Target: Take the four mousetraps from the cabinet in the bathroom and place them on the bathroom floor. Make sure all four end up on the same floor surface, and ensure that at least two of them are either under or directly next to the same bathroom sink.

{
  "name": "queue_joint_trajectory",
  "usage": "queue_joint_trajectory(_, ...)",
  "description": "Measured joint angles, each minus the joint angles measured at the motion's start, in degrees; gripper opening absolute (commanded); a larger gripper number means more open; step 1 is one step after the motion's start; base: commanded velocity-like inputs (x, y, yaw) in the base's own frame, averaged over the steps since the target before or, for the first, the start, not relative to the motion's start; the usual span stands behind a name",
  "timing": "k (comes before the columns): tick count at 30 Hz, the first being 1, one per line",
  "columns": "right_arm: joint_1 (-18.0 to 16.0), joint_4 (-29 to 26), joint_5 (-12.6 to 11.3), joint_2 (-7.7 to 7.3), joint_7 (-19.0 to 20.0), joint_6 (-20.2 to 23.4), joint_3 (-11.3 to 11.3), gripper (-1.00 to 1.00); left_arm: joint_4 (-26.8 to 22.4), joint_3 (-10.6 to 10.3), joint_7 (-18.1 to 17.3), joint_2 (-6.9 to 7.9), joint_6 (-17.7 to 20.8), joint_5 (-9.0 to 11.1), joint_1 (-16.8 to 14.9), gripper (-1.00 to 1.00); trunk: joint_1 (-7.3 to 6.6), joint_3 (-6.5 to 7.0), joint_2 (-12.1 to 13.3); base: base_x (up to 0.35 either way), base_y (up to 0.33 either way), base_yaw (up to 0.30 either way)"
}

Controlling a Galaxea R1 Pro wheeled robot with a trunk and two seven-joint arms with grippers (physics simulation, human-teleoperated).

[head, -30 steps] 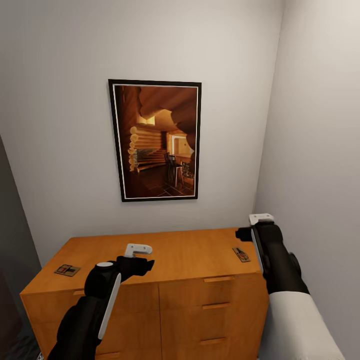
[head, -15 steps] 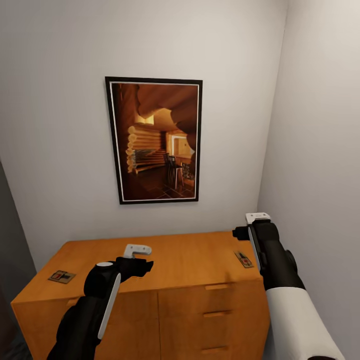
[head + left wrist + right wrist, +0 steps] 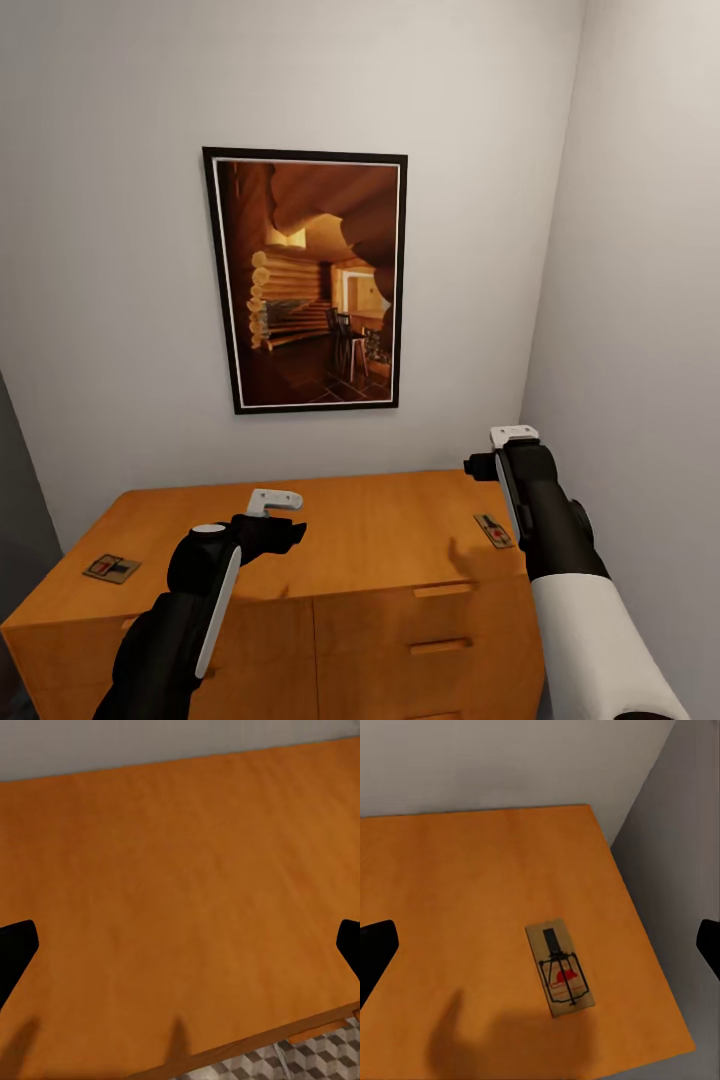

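View shifted closer: cabinet top, two mousetraps (both grippers spread).

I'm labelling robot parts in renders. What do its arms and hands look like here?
Both arms are glossy black with rounded joints. The left arm carries a white side stripe; the right arm has a white lower sleeve. Each hand, left and right, is black with a small white bracket on top.

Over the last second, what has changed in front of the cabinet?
The head view has shifted: the cabinet top looks wider and its drawers sit lower in frame, so the camera moved, not the things. The right gripper rose slightly above the right mousetrap. Left gripper, left mousetrap and picture are unchanged; nothing grasped.
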Motion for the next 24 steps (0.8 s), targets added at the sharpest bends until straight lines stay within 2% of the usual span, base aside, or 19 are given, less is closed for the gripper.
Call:
queue_joint_trajectory(11,0.00,1.42,-0.22,-0.64,0.16,0.00,0.02,1.00,0.00,0.11,0.05,-0.02,0.00,0.15,0.02,1.00,0.00,0.00,0.00,0.004,0.000,0.000)
queue_joint_trajectory(17,0.00,8.25,-0.46,-1.29,0.46,0.01,-0.27,1.00,0.07,0.20,0.05,0.05,0.01,0.28,0.01,1.00,0.00,0.00,0.00,0.000,0.000,0.000)
queue_joint_trajectory(24,-0.01,10.59,-0.57,-2.56,1.03,0.01,-0.37,1.00,0.08,0.15,0.02,0.15,0.01,0.38,0.00,1.00,0.00,0.00,0.00,0.000,0.000,0.000)
